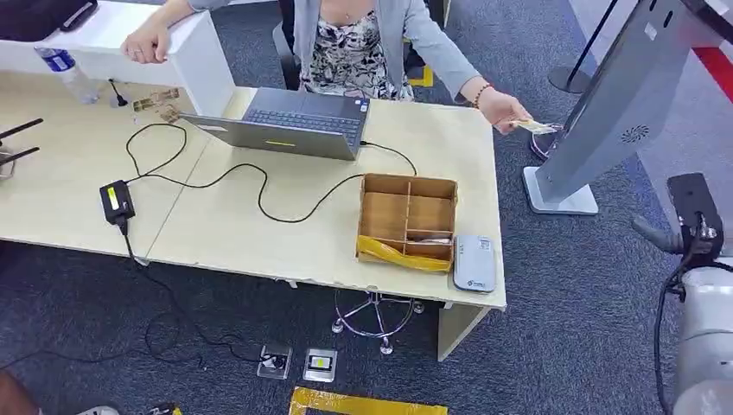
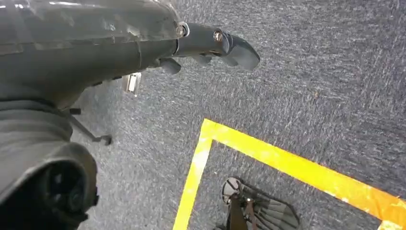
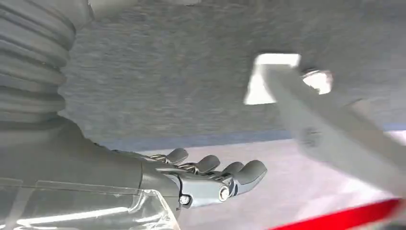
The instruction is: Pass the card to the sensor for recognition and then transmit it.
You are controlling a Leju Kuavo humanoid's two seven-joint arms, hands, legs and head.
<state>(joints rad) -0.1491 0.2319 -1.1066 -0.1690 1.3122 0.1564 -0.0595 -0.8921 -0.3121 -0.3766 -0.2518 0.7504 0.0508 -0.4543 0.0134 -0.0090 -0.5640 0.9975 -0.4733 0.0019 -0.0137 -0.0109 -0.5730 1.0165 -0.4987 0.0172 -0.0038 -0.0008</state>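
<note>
A person seated behind the table holds a pale card (image 1: 536, 127) out past the table's right end, towards the grey kiosk stand (image 1: 618, 112). A grey card sensor (image 1: 474, 263) lies flat at the table's front right corner. My right hand (image 1: 691, 220) is raised at the right edge, to the right of the table and below the card, well apart from it. In the right wrist view its fingers (image 3: 225, 175) are stretched out with nothing in them. My left hand (image 2: 210, 45) hangs over the carpet and holds nothing.
A compartmented cardboard box (image 1: 406, 216) stands beside the sensor, with an open laptop (image 1: 298, 125) behind it and a cable and power brick (image 1: 116, 200) to the left. The kiosk's base (image 1: 560, 194) stands on the carpet by the table's right end. Yellow floor tape (image 2: 287, 163) marks the carpet.
</note>
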